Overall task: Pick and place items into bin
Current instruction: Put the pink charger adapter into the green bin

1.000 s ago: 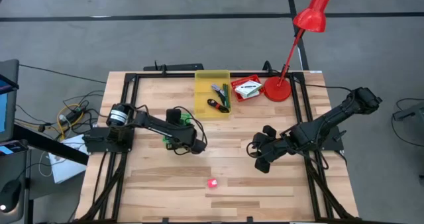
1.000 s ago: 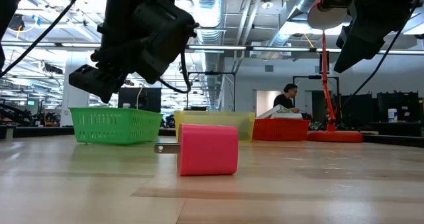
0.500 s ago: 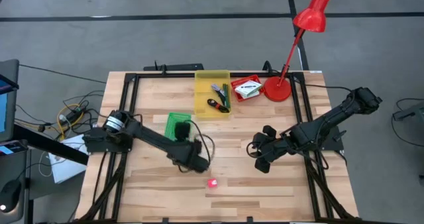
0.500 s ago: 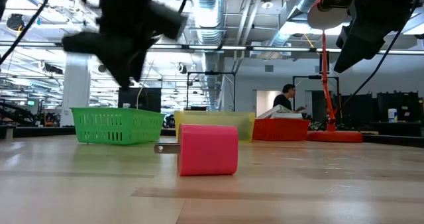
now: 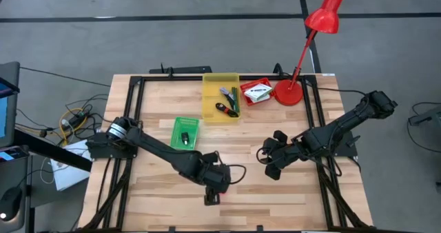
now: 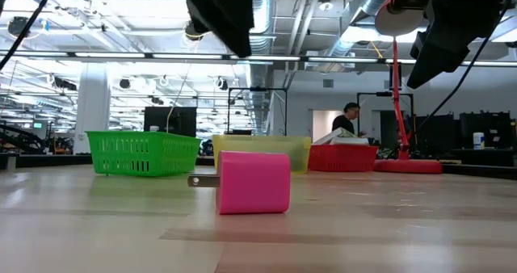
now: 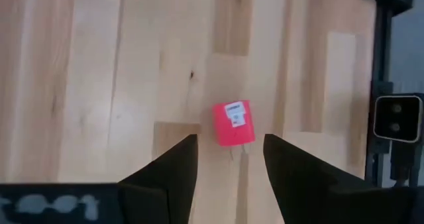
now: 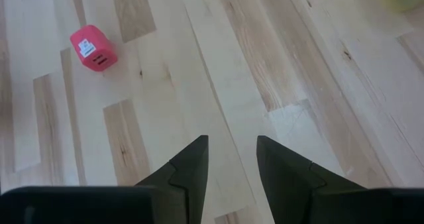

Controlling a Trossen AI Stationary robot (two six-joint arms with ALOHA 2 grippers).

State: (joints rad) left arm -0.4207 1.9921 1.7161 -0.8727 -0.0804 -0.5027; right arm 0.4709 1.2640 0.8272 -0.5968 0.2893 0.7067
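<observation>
Red desk lamp (image 5: 303, 47) at wooden table (image 5: 158, 185) far edge.

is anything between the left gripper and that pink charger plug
Nothing visible. The left gripper hangs open right above the pink charger plug, which lies alone on bare wood of the table. The left wrist view shows an open gap between the fingers and the plug.

The left claw (image 7: 225, 159) is hanging with its fingers apart directly above the pink charger block (image 7: 233, 123), with bare tabletop (image 5: 275, 191) lying open all round the block. The right claw (image 5: 271, 165) is waiting well off to the side. Along the far edge, 2 bins are standing: yellow (image 5: 220, 98), red (image 5: 258, 91), beside the red lamp (image 5: 303, 50).
</observation>
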